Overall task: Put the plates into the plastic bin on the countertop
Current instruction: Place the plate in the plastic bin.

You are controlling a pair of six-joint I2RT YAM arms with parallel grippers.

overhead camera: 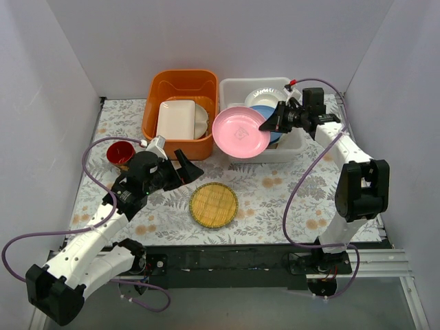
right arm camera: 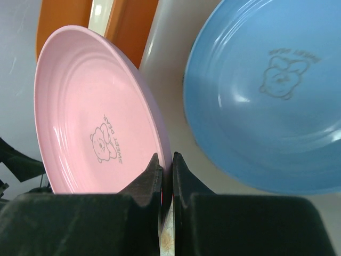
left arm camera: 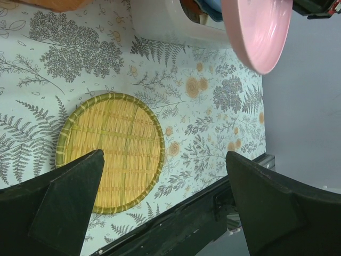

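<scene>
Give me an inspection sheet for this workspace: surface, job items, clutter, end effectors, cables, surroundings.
Surface: countertop under flat floral cloth.
Job's things: pink plate held tilted at the plastic bin front corner; blue plate and white plate inside.
Clutter: orange tub holding cream dish; red cup; woven tray.
End effectors: right end effector shut on pink plate; left end effector open, empty.
Cables: purple cables loop beside both arms.
Surroundings: plain white walls.
</scene>
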